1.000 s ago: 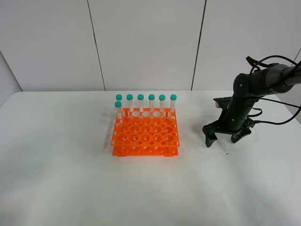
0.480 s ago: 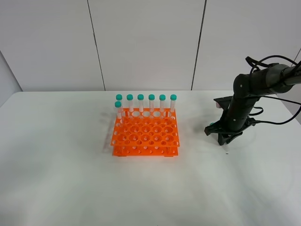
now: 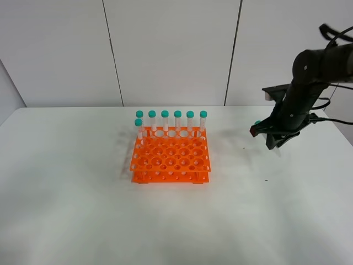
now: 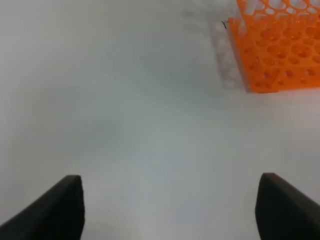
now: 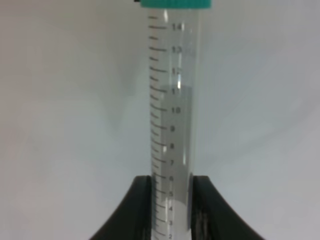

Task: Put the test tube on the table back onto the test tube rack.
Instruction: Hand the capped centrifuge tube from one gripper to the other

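At the frame's right, your right gripper (image 3: 274,141) clamps the test tube (image 5: 172,125) above the table (image 3: 66,210); the left gripper (image 4: 170,210) gapes empty. Pickup done; carrying it to the test tube rack (image 3: 171,157), centre frame, remains.

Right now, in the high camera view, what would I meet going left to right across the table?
Orange test tube rack holding seven teal-capped tubes → bare white table → right gripper, shut on the test tube.

Clear glossy plastic test tube (image 5: 172,125); smooth orange plastic test tube rack (image 3: 170,160); matt white table (image 3: 83,221).
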